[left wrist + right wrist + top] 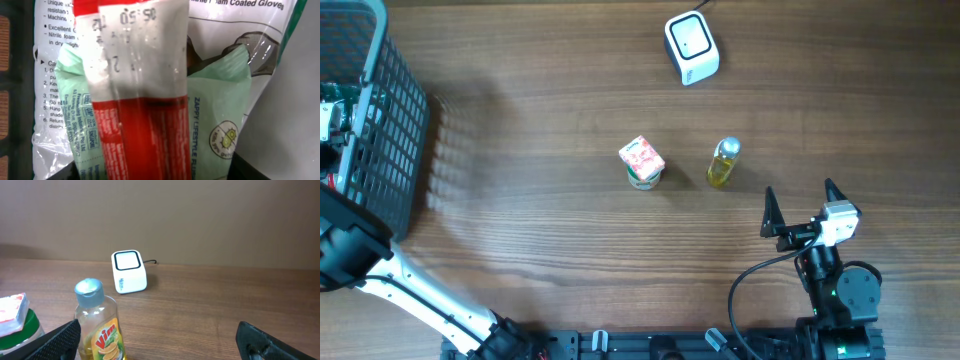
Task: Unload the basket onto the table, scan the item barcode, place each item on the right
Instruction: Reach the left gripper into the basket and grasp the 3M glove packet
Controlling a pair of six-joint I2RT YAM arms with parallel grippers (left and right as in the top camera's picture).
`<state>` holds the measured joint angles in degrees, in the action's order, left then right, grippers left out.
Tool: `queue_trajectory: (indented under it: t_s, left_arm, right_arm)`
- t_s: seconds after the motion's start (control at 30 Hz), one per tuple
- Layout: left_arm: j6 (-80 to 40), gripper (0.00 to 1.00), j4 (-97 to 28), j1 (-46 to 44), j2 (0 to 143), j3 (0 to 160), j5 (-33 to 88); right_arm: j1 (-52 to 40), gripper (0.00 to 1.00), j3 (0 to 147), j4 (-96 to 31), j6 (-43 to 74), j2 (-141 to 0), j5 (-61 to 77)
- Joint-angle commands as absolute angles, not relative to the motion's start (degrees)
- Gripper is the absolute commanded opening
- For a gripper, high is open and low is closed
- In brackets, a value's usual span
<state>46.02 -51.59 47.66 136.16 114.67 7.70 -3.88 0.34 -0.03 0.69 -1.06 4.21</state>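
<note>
Table: brown wood-grain top, planks running left to right, with the basket's grid shadow cast on it at the left.
Room: a plain tan wall behind the table's far edge, seen from the right wrist.
Basket: dark mesh at the left edge; the left arm reaches into it.
Packet: red and white, in the basket, close before the left wrist camera, lying over a green pack and a glove bag.
Left claw: only dark finger edges show at the bottom corners; whether it pinches the packet I cannot tell.
Right claw: spread wide, empty, near the front right, apart from everything.
Scanner: white, at the far side, its cable running behind it.
Bottle: yellow, upright, mid-table, between the right claw and the scanner.
Carton: pink and white, on a green-lidded tub, near the bottle's left.
</note>
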Motion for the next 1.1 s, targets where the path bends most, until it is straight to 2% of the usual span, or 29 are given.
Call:
queue_trajectory:
  t_s: [0.0,0.07,0.23,0.33,0.63,1.07]
  left_arm:
    - [43.05,0.54,-52.42,48.01,139.50,111.74,6.63]
    - [41.25,0.53,-52.25,47.88,139.31,111.77,6.57]
    - [39.29,0.14,-52.05,47.68,136.84,111.77,6.59]
    - [36.27,0.04,-51.37,47.68,134.80,111.77,7.11]
    - [21.04,0.04,-45.04,47.46,121.56,111.77,20.51]
    - [6.81,0.04,-37.87,42.78,95.24,111.77,20.78]
  right_arm:
    - [-3.86,1.00,0.30,0.10,0.03,-1.02,3.46]
    - [-3.86,1.00,0.30,0.10,0.03,-1.02,3.46]
    - [-3.86,1.00,0.30,0.10,0.03,-1.02,3.46]
    - [-3.86,1.00,0.30,0.10,0.05,-1.02,3.46]
    - [-3.86,1.00,0.30,0.10,0.03,-1.02,3.46]
    - [-3.86,1.00,0.30,0.10,0.03,-1.02,3.46]
